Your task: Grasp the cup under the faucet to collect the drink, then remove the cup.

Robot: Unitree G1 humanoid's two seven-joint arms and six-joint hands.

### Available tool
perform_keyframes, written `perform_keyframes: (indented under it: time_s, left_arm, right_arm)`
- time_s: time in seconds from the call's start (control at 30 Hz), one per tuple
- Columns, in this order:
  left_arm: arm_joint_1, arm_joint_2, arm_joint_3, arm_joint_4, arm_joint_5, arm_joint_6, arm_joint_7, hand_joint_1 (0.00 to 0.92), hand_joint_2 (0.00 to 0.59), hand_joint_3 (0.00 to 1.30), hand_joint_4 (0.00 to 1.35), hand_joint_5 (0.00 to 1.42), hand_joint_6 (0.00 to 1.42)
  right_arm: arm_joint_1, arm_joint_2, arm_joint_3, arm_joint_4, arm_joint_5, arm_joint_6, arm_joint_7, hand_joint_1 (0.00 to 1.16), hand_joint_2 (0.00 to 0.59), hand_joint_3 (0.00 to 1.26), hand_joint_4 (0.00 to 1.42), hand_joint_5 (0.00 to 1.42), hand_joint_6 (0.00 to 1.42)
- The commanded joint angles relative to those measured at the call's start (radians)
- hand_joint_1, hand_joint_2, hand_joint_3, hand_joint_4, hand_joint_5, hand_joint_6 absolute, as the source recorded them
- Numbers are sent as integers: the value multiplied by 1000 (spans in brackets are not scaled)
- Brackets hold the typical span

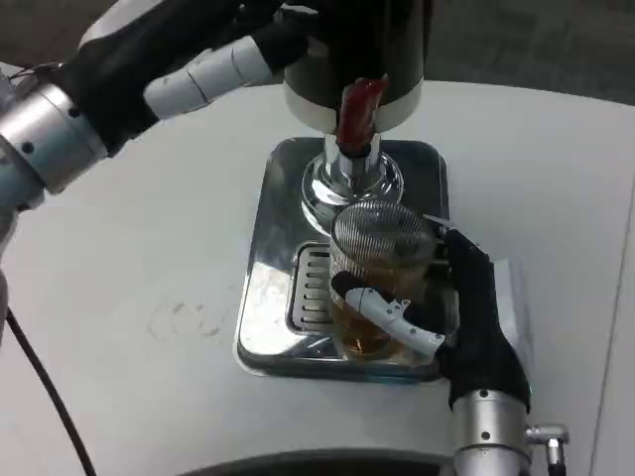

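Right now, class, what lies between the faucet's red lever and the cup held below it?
In the head view, the chrome spout sits between the red lever and the cup, which the right hand grips.

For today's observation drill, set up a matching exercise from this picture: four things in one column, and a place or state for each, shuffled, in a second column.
Things:
1. cup
2. right hand
3. left hand
4. tap handle

Places or states:
A. red, above the chrome faucet
B. up at the dispenser's dark body
C. ribbed clear glass, partly filled with amber drink
D. wrapped around the cup over the steel drip tray

Pairs: 1-C, 2-D, 3-B, 4-A
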Motion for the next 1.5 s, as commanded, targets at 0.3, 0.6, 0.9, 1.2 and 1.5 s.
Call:
perform_keyframes:
  time_s: [0.3, 0.6, 0.9, 1.2, 1.5]
  left_arm:
    - [278, 27, 115, -215, -62, 70, 90, 0, 4, 290, 241, 307, 215]
    - [492, 9, 183, -231, -48, 44, 190, 0, 16, 258, 229, 290, 222]
    - [641, 47, 174, -265, 100, 7, 267, 0, 23, 183, 131, 182, 167]
    - [738, 50, 143, -370, 215, 8, 294, 0, 29, 153, 58, 118, 129]
    - [847, 60, 121, -478, 317, -35, 302, 0, 33, 120, 0, 64, 94]
  right_arm:
    - [113, -11, -11, -170, -32, -7, 55, 826, 214, 700, 814, 743, 364]
    - [196, -1, -4, -260, -60, -5, 87, 829, 213, 716, 831, 762, 364]
    - [258, -7, 26, -358, -91, -13, 134, 830, 210, 735, 849, 797, 364]
    - [330, -46, 25, -473, -101, -12, 219, 830, 213, 752, 862, 815, 364]
    - [362, -66, 24, -569, -114, -5, 302, 830, 206, 767, 869, 838, 364]
